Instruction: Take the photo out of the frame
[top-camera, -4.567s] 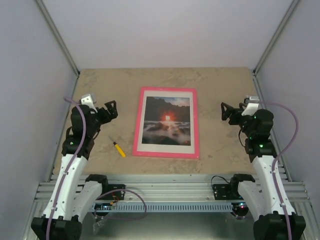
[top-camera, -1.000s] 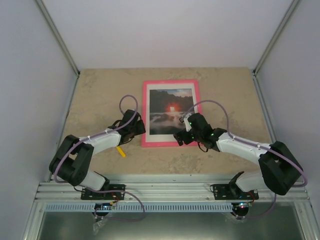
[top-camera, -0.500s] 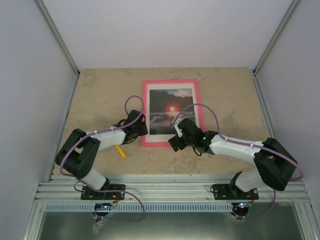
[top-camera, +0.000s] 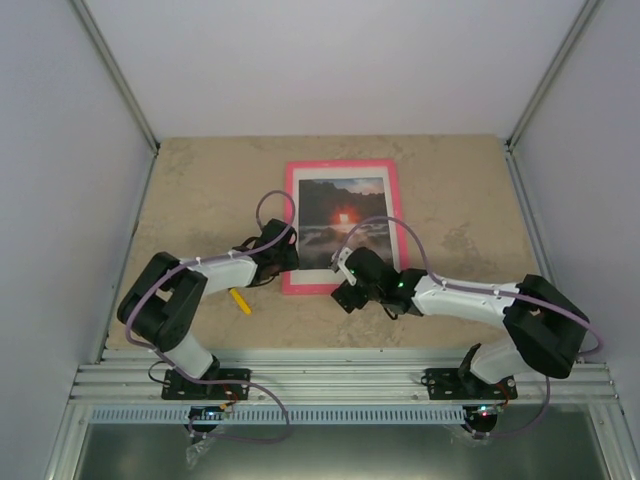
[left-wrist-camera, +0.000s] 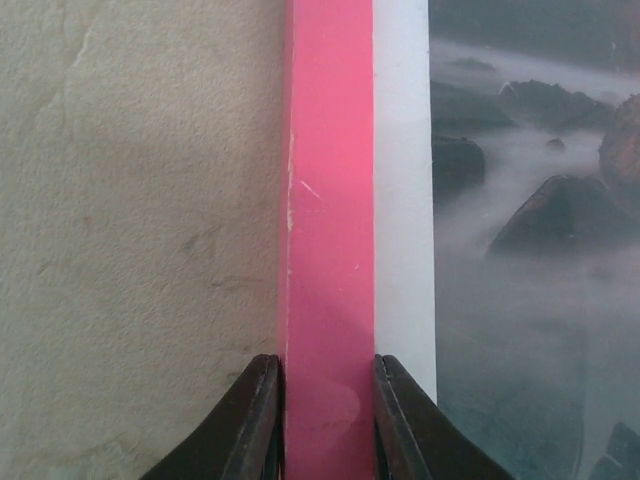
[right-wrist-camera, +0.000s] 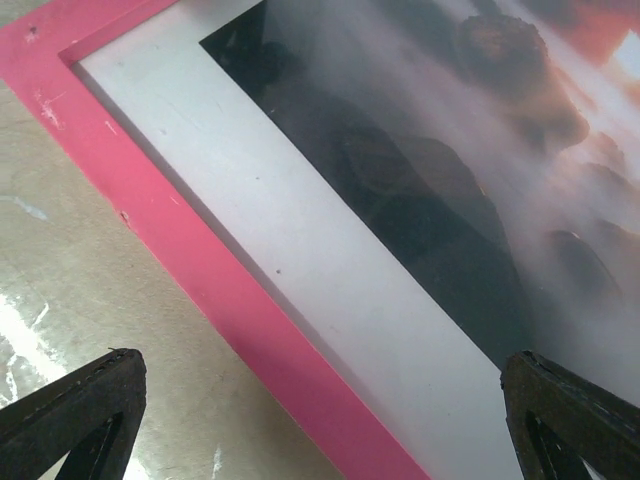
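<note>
The pink frame (top-camera: 340, 164) lies flat on the table with the photo (top-camera: 343, 225) of rocks, mist and a red sun inside a white mat. My left gripper (top-camera: 285, 258) is at the frame's left side. In the left wrist view its dark fingers (left-wrist-camera: 255, 420) press on either side of the pink bar (left-wrist-camera: 328, 250), next to the mat (left-wrist-camera: 404, 200) and photo (left-wrist-camera: 530, 250). My right gripper (top-camera: 345, 285) hovers wide open over the frame's near edge. In the right wrist view the pink bar (right-wrist-camera: 240, 310), mat (right-wrist-camera: 330, 270) and photo (right-wrist-camera: 450, 180) run between its spread fingertips (right-wrist-camera: 90, 400).
A small yellow object (top-camera: 240, 301) lies on the beige tabletop (top-camera: 200, 200) near my left forearm. Grey walls close in the left, right and back. The metal rail (top-camera: 340, 380) runs along the near edge.
My left gripper has closed onto the frame's left bar. The right gripper has slid left and nearer along the frame's near edge, staying open.
</note>
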